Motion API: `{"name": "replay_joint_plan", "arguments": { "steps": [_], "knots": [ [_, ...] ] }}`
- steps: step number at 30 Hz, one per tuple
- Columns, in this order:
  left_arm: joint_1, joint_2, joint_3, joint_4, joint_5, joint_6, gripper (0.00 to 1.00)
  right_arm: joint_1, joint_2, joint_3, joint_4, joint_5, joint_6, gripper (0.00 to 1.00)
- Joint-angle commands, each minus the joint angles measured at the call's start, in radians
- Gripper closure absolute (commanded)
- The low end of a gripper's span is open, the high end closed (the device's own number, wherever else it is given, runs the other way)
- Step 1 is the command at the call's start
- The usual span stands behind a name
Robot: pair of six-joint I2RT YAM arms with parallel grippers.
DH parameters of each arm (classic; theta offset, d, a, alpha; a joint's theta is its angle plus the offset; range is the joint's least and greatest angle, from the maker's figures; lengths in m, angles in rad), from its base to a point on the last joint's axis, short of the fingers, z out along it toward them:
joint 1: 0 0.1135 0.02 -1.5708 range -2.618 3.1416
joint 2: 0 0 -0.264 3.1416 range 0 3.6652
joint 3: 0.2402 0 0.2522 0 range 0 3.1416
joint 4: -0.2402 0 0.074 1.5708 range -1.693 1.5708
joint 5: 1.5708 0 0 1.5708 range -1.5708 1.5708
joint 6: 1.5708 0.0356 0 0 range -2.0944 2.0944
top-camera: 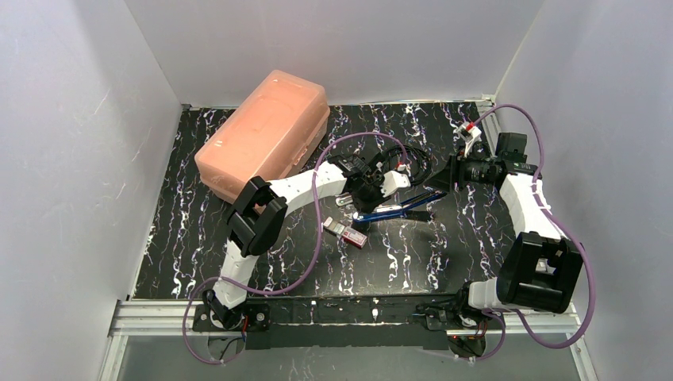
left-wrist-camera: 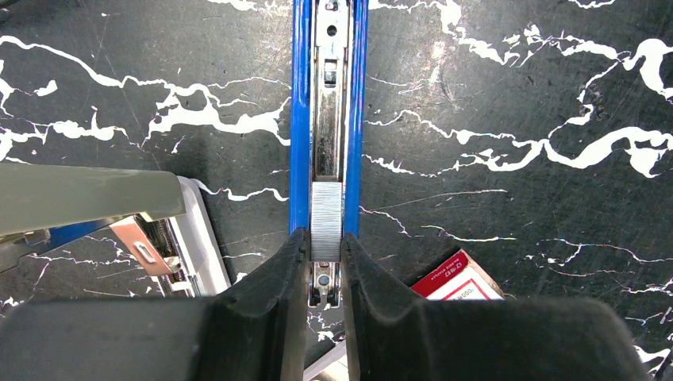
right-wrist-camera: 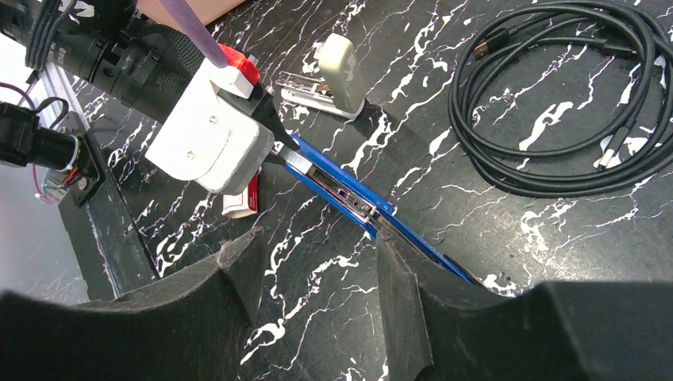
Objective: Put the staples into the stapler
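Observation:
The blue stapler (top-camera: 397, 208) lies opened on the black marbled table, its metal channel (left-wrist-camera: 327, 119) facing up. My left gripper (left-wrist-camera: 325, 242) is shut on a short silver strip of staples (left-wrist-camera: 326, 221) that sits in the near end of that channel. The staples box (left-wrist-camera: 459, 276), red with a pale label, lies just beside the fingers and shows in the top view as the staples box (top-camera: 347, 232). My right gripper (right-wrist-camera: 317, 270) stands open high over the table. Its right fingertip (right-wrist-camera: 397, 266) is next to the stapler's blue arm (right-wrist-camera: 413, 238), with only table between the fingers.
A large salmon-pink plastic case (top-camera: 266, 135) stands at the back left. A coiled black cable (right-wrist-camera: 555, 95) lies behind the stapler. A small beige and white stapler-like device (right-wrist-camera: 333, 71) lies near the left gripper. White walls close in on three sides.

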Motion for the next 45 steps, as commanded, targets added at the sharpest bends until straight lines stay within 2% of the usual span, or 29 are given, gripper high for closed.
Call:
{"name": "replay_joint_plan", "arguments": {
  "steps": [1,27,32,39,45],
  "knots": [
    [-0.003,-0.013,0.031,-0.030,-0.005,0.003,0.94,-0.007,0.006,0.004,-0.013,-0.031,-0.013,0.41],
    [-0.004,-0.001,0.042,-0.045,-0.011,-0.003,0.63,-0.013,0.012,0.005,-0.026,-0.036,-0.027,0.41],
    [-0.005,-0.067,0.012,-0.034,-0.015,-0.004,0.53,-0.013,-0.011,0.013,-0.025,-0.003,-0.024,0.41],
    [0.010,-0.192,-0.076,0.007,0.024,-0.010,0.37,-0.014,-0.070,0.013,-0.020,0.134,-0.006,0.38],
    [0.058,-0.351,-0.262,0.037,0.120,0.079,0.34,-0.005,-0.110,0.038,-0.060,0.197,-0.068,0.38]
  ]
}}
